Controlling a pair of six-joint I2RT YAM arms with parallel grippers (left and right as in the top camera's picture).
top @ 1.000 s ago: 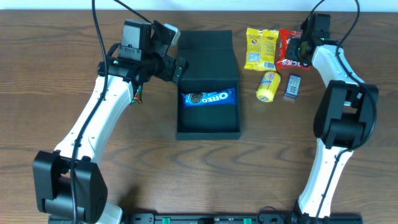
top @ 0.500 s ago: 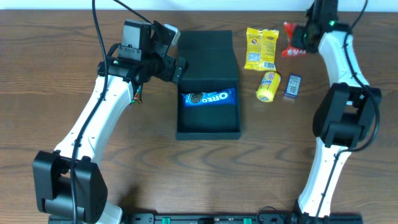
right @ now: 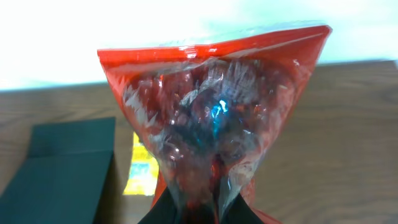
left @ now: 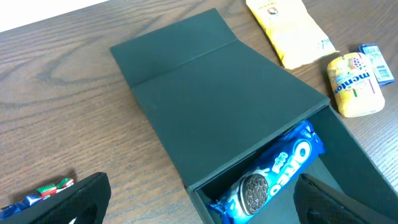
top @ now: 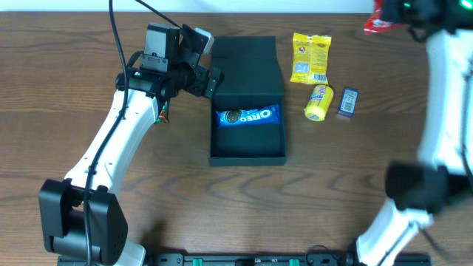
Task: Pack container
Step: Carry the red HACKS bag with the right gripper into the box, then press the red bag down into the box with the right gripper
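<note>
The container point(top: 246, 65) is a dark teal box lying open mid-table, its flap lid folded toward the far side. A blue Oreo packet point(top: 249, 116) lies across its inside, also seen in the left wrist view as the Oreo packet point(left: 273, 174). My left gripper point(top: 205, 60) hovers open at the box's back left corner, holding nothing. My right gripper point(top: 400, 10) is raised at the far right edge, shut on a red snack packet point(top: 380, 23). That red packet point(right: 214, 106) hangs up from the right gripper point(right: 208, 208) and fills its view.
A yellow snack packet point(top: 310, 57), a yellow Mentos tub point(top: 318, 102) and a small blue packet point(top: 348, 103) lie right of the box. A small red-green candy point(top: 163, 114) sits beside the left arm. The right arm's base point(top: 414, 188) stands at the right.
My right gripper has closed on the red packet and lifted it off the table, up and toward the far right corner. The left arm has not moved.
</note>
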